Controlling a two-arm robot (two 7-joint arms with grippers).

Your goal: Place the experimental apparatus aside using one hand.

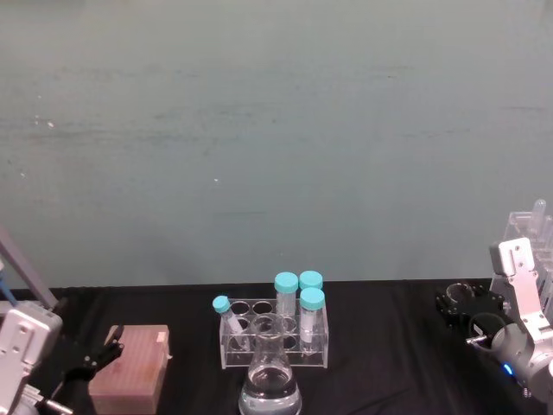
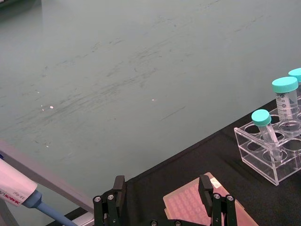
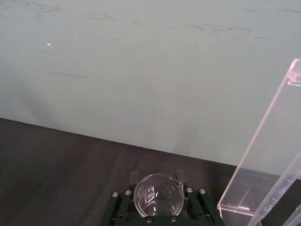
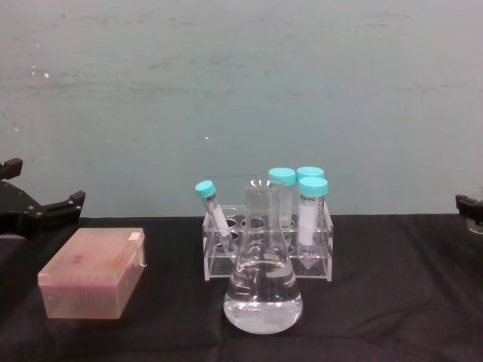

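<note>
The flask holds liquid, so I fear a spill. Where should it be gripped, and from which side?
Grip the conical flask by its narrow upright neck, coming level from the front: its body slopes wide, and the tube rack stands just behind. The left gripper is open; the right gripper holds the small beaker.

A lab — flask (image 4: 263,294), capped tube rack (image 4: 323,264).
</note>
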